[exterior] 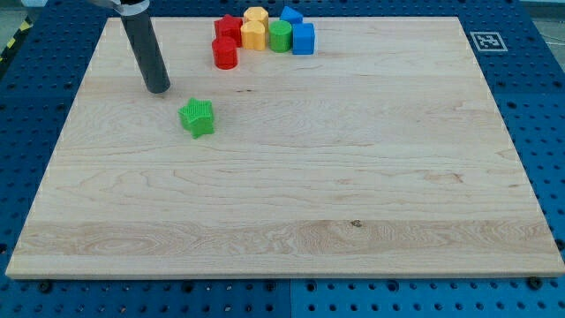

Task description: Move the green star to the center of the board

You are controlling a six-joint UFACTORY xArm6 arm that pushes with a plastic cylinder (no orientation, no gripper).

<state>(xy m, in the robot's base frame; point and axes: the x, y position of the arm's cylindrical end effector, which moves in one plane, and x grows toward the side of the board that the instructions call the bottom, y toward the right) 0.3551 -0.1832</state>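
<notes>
The ridged green plastic star block (197, 117) lies flat in the board's upper-left part, no long axis, 1 point toward the view's top. My tip (158, 87), a bare rod end with no jaws, sits just up-left of it, apart. Well beyond, at the wooden board's (291, 203) top edge, cluster 2 red blocks (226, 53), 2 yellow blocks (254, 34), a green cylinder (280, 36) and 2 blue blocks (303, 39)

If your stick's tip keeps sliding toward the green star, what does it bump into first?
My tip sits just up and to the view's left of the green star. Nothing lies between them, so it would probably bump the star first.
</notes>
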